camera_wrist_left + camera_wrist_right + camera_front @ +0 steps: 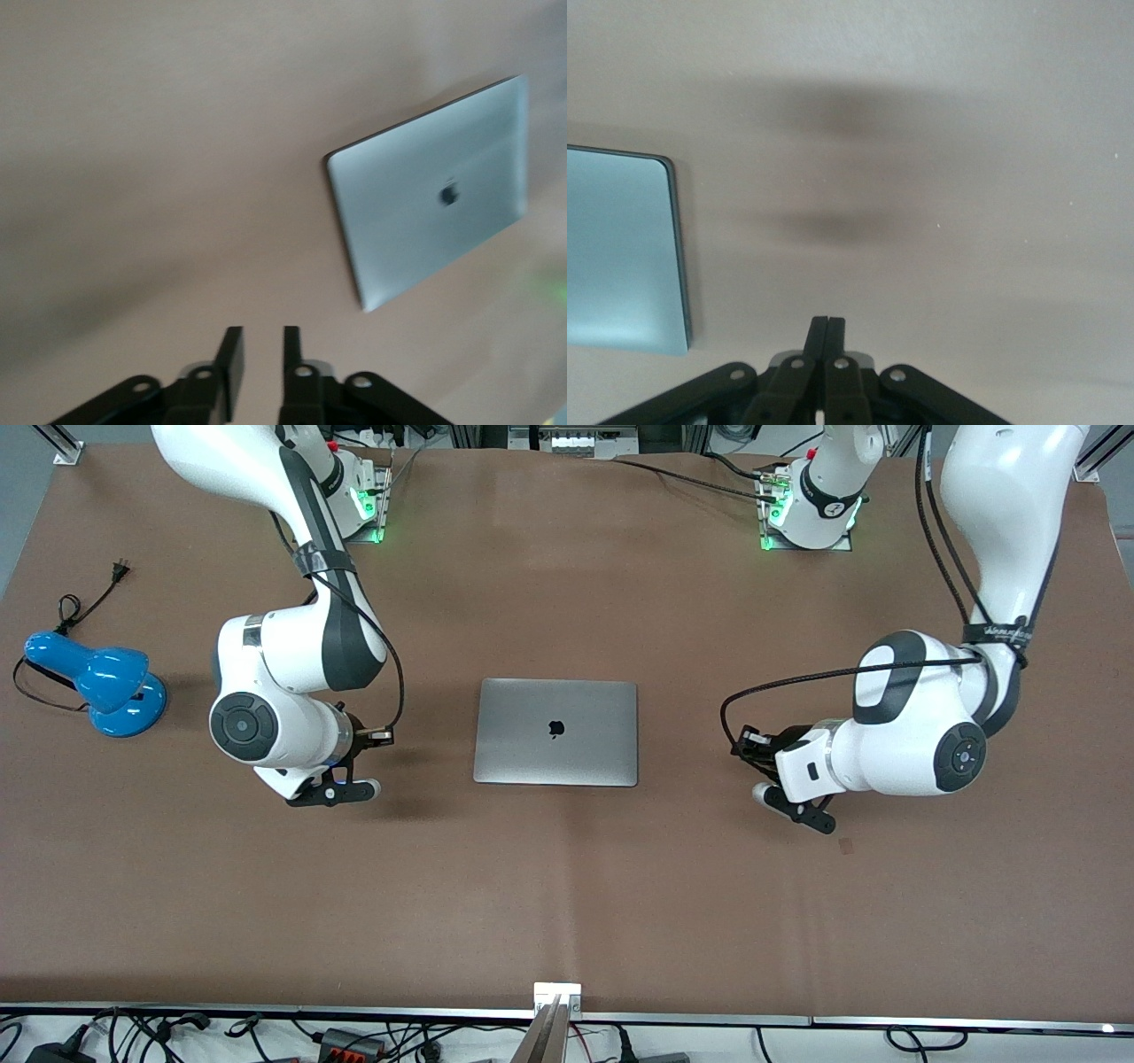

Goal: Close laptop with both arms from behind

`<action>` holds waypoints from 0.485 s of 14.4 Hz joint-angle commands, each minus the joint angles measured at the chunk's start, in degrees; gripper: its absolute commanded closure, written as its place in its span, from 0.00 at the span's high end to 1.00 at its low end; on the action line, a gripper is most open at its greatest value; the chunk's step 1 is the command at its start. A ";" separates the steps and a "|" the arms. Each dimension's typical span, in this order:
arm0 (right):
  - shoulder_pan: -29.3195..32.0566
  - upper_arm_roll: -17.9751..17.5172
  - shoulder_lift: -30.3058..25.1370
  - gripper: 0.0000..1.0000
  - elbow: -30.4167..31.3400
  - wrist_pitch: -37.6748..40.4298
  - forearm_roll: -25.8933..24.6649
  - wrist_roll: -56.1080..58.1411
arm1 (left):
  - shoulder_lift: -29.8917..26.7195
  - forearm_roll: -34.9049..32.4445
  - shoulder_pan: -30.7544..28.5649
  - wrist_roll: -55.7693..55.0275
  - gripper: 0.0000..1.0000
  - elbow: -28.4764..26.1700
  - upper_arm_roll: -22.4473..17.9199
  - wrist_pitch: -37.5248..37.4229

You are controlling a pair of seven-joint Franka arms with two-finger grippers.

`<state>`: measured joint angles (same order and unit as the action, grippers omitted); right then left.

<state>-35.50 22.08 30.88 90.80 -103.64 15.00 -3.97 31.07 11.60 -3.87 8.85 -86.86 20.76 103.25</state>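
At the middle of the brown bench (pixel 567 886), the laptop (pixel 556 732) is lying flat with its lid fully down, the dark apple logo facing up on the silver-grey cover. Nothing is touching it.

The right arm (pixel 292 655) is reaching down from its base at the top of the front view and is hanging its tool, the right tool (pixel 359 766), low over bare bench beside the laptop, toward the right arm's end of the bench. In the right wrist view the right tool (pixel 828 332) is showing its two black fingers (pixel 819 341) pressed together with no gap and nothing between them, and a corner of the laptop (pixel 625 252) is lying off to one side, clear of the fingers.

The left arm (pixel 921 726) is bending low over the bench toward its own end, and the left tool (pixel 753 766) is hovering over bare bench beside the laptop, apart from it. In the left wrist view the left tool (pixel 257 359) is holding its fingers (pixel 232 363) slightly spread, a narrow gap between them and nothing in it; the laptop (pixel 434 199) is lying apart from the fingers with its logo in sight.

Toward the right arm's end of the bench, well apart from the laptop, a blue desk lamp (pixel 97 682) is sitting with its black cord (pixel 84 611) trailing loose and unplugged.
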 commanded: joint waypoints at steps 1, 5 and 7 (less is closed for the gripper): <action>-0.62 1.30 -2.84 0.04 2.63 1.76 -1.02 -1.04 | -3.38 -7.36 0.36 -4.79 0.60 0.91 -0.19 -5.15; -0.80 2.79 -3.99 0.74 2.01 2.57 -1.02 -1.04 | -7.60 -12.47 0.27 -8.76 1.00 0.91 -0.19 -9.99; -0.89 3.76 -5.12 1.00 1.66 2.65 -1.02 -1.04 | -8.91 -12.57 0.36 -8.58 1.00 1.52 0.07 -13.31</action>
<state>-35.52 24.74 28.16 91.51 -101.66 14.89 -4.04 24.20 0.52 -3.81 1.18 -85.46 20.79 93.27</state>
